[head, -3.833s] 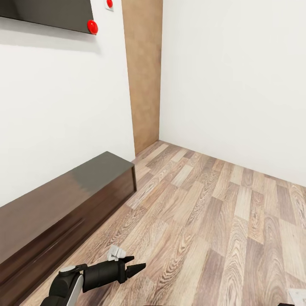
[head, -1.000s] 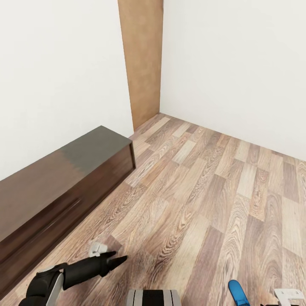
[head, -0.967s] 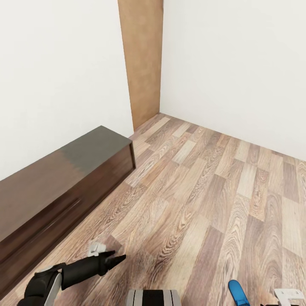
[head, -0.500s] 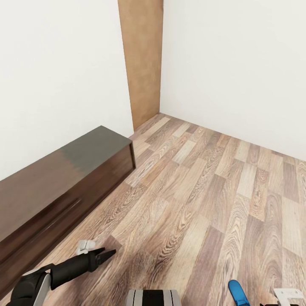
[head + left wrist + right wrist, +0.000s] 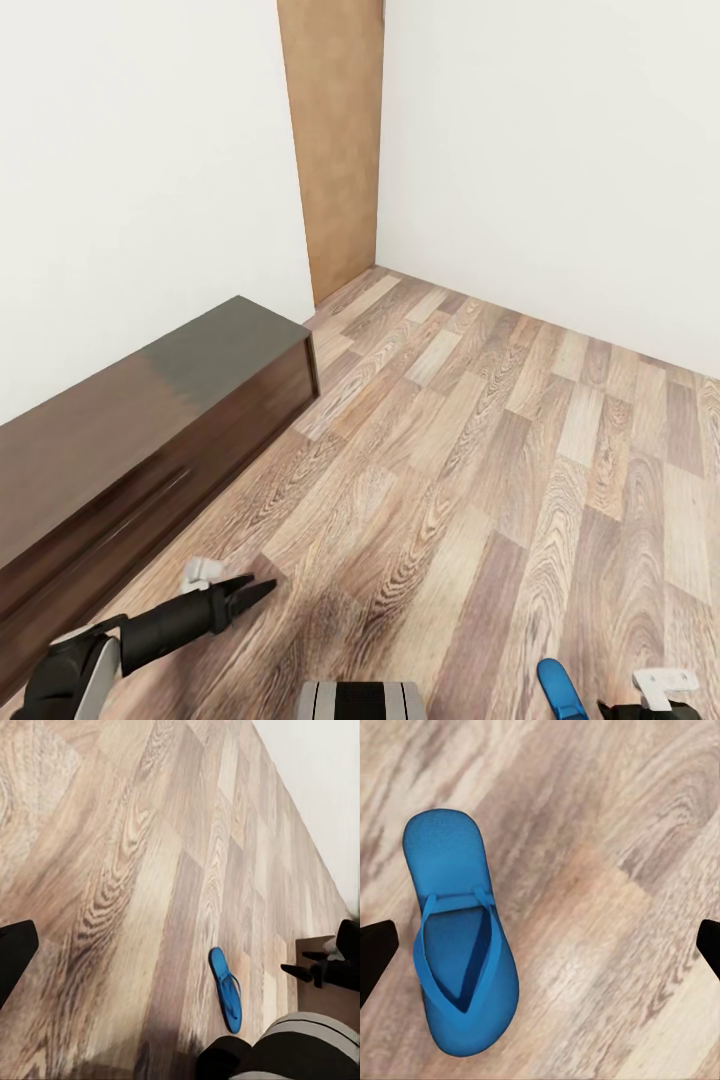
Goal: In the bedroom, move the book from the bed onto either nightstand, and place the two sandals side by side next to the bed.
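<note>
Now the plank floor (image 5: 480, 470) takes up most of what I see, running to the corner where the white walls meet beside the brown door (image 5: 335, 150). The long dark TV cabinet (image 5: 140, 440) stands along the left wall, its near end well apart from the sandal. My left gripper (image 5: 262, 588) has barely moved in the last moment; it points at bare floor and I cannot tell how far its jaws are parted. My right gripper (image 5: 660, 690) has edged into the bottom corner of the head view, which I read as lining up for a pick. In the right wrist view its fingertips stand wide apart, holding nothing, with the blue sandal (image 5: 459, 937) lying flat, straps up, nearer one fingertip. Nothing blocks the reach. The bed must be elsewhere.
</note>
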{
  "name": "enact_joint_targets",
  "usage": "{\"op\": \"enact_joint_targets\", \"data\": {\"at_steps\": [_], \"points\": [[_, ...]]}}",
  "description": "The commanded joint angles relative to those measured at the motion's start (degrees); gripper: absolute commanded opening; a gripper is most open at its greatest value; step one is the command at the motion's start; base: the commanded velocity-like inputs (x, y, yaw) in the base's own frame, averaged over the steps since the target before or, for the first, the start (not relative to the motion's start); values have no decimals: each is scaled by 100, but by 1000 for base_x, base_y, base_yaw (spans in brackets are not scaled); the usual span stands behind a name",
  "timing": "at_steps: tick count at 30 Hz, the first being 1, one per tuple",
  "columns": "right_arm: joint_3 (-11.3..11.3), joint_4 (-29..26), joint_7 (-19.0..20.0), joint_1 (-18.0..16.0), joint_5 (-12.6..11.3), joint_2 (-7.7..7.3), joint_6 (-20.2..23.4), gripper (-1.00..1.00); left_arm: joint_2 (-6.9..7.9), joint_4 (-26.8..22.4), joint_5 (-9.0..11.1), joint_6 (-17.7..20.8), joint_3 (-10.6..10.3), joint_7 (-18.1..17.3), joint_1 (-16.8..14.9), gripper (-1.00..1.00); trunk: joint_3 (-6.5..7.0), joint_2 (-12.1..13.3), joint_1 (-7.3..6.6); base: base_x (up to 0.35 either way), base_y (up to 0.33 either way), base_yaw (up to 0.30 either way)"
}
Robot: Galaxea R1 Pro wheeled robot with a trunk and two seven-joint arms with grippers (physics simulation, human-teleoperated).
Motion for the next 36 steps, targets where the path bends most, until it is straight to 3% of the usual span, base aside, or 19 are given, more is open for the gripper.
{"op": "enact_joint_targets", "data": {"at_steps": [1, 8, 14, 32, 33, 36], "points": [[-15, 24, 76, -1, 30, 0, -4, 100, 1, -33, 35, 40, 11, -5, -1, 100, -4, -2, -1, 0, 0, 0], [-8, 249, 301, -1, 1, -6, -228, 100, 2, -258, 95, 58, 236, -2, 2, 100, -4, -2, -1, 0, 0, 0], [-7, 442, 493, -1, -2, -6, -421, 100, 2, -370, 94, 59, 265, -2, 2, 100, -4, -2, -1, 0, 0, 0], [-7, 794, 1071, -1, -11, -6, -998, 100, 2, -370, 90, 61, 267, -2, 2, 100, -403, -26, 45, 0, 0, 0], [-7, 794, 2891, -1, -11, -6, -2034, 100, 2, -370, 90, 60, 269, -2, 2, 100, -425, -27, 48, 0, 0, 0], [-7, 795, 2894, -1, -14, -6, -2034, 100, 2, -370, 90, 62, 269, -2, 2, 100, -491, -31, 56, 0, 0, 0]]}}
